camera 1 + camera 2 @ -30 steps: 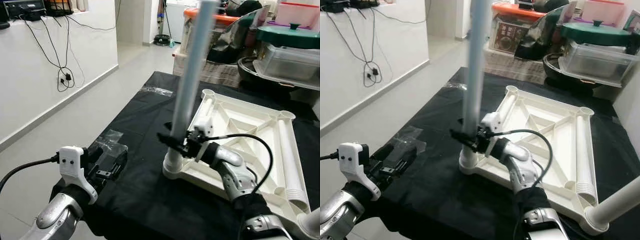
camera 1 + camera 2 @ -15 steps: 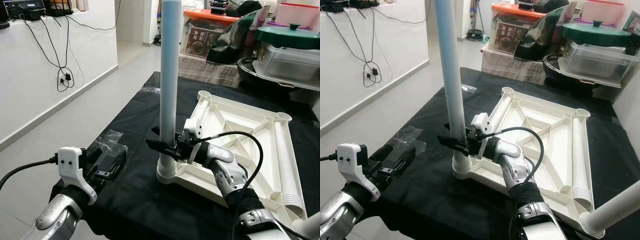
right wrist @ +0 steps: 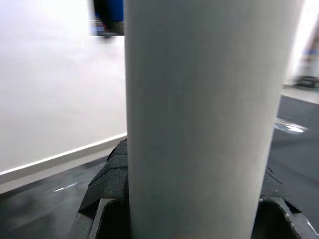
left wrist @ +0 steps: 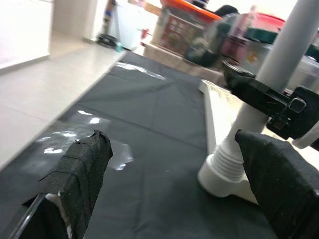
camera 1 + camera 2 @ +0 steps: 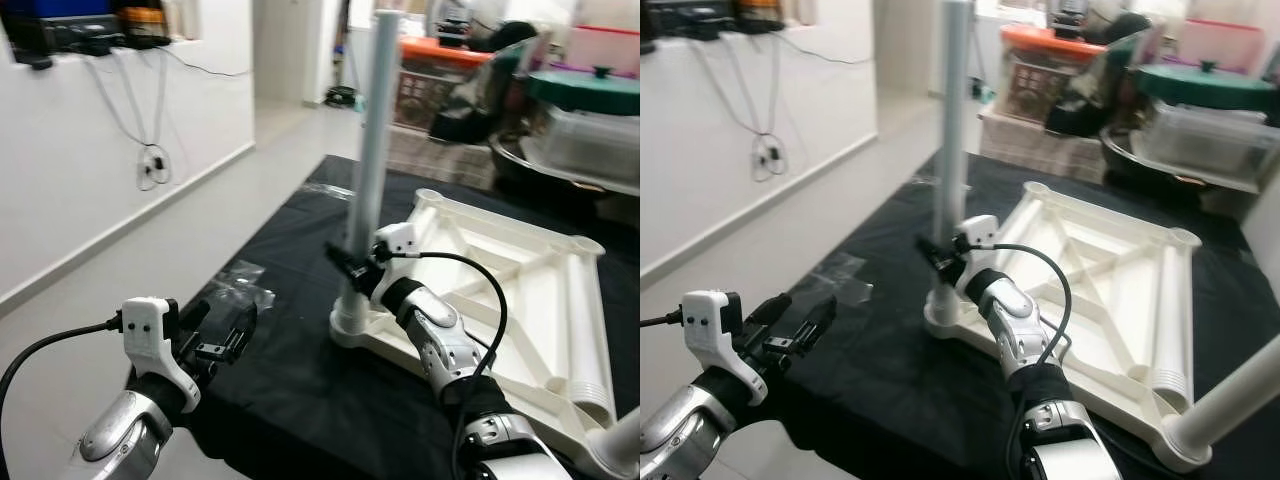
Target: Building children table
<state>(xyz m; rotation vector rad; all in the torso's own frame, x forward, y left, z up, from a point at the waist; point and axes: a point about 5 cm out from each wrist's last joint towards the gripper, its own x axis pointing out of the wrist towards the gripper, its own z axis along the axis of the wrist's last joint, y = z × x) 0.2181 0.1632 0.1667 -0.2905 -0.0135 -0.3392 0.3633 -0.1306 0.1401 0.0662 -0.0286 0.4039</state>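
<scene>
Left tool (image 5: 225,335) hangs open w/ nothing in it, near a plastic bag (image 5: 240,285). Right tool (image 5: 350,268) grips the leg (image 5: 372,150), standing up in a corner of the upside-down tabletop (image 5: 500,290) on the black surface (image 5: 290,390). One more leg (image 5: 590,345) lies flat, not yet in.

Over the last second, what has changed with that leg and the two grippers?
The white table leg, leaning a second ago, was brought upright in the corner socket of the upturned tabletop. The right gripper stays clamped low on the leg. The left gripper still hovers open near the plastic wrap on the black cloth. The camera has shifted too.
</scene>
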